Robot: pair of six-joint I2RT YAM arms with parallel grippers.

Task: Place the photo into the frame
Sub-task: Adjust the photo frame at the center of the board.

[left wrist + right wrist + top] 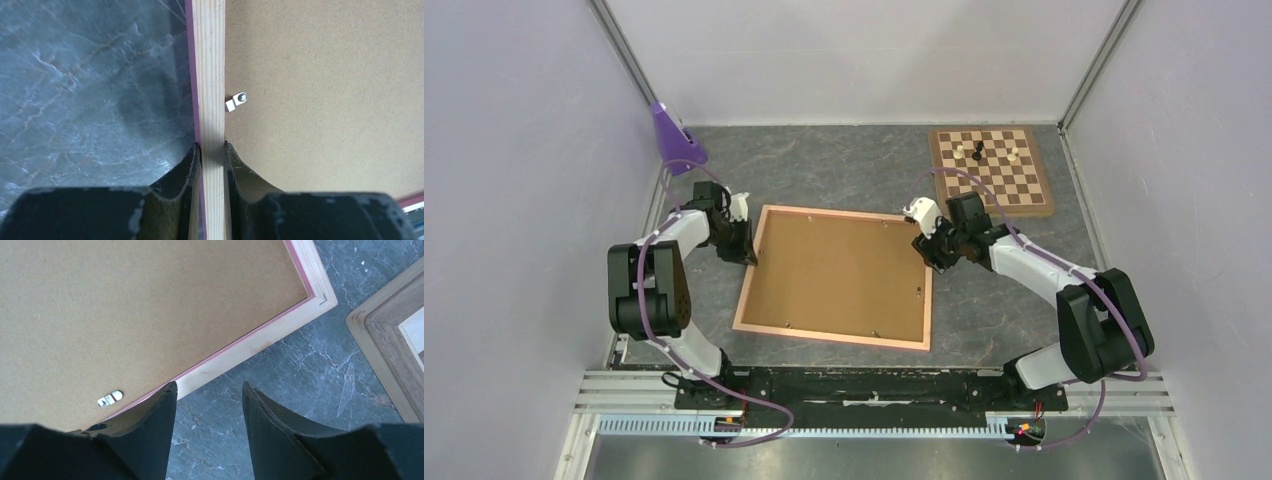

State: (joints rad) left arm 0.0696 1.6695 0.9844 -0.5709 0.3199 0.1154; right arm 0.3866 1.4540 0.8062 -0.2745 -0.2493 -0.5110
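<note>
The frame [829,336] lies back-up on the grey table, its pale wood rim around a plain brown backing board [839,270]. My left gripper [749,252] is shut on the frame's left rail about midway along it. In the left wrist view the wood strip [209,75] runs between both fingers of that gripper [212,146]. My right gripper [924,245] stands open at the frame's right rail. In the right wrist view that gripper [209,385] has one finger over the rail [260,342] and the other over bare table. The photo is hidden or out of view.
A brown-and-cream chessboard [991,170] with a few pieces lies at the back right, and its wooden border [390,340] is close to my right gripper. A purple cone-shaped thing [674,140] sits at the back left. Small metal tabs [236,101] [109,398] rest on the backing board. Pale walls enclose the table.
</note>
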